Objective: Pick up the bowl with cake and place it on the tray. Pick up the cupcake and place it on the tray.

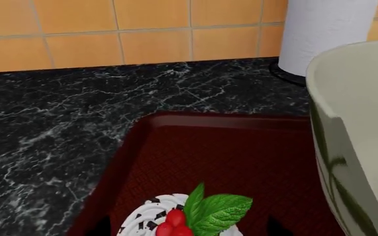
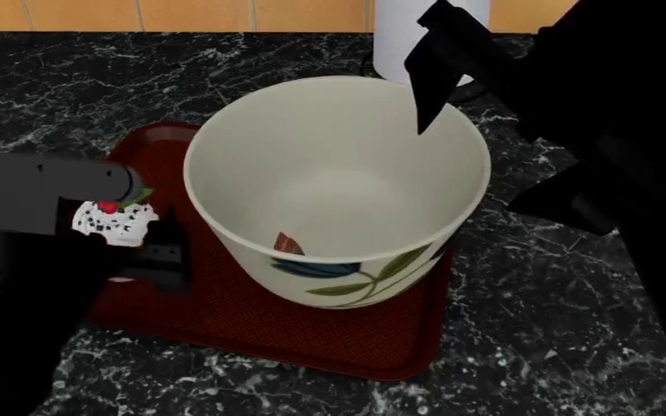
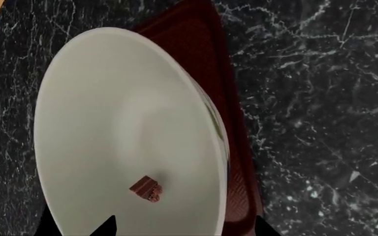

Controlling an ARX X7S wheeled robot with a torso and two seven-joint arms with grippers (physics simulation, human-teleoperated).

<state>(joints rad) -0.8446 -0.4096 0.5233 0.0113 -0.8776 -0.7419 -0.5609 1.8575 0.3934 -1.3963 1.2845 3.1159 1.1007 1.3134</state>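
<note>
The bowl, cake inside, sits on the tray. Your left gripper is open around the cupcake beside the bowl: back away. The right gripper's jaws: open.

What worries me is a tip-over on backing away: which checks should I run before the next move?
1. Bowl sits on tray: ok.
2. Cake inside bowl: ok.
3. Cupcake upright: ok.
4. Cupcake base touching tray: cannot tell.
5. Gap between cupcake and bowl wall: ok.
6. Right gripper fingers spread, straddling the bowl rim: ok. Left gripper grip on cupcake: none, jaws open.
</note>
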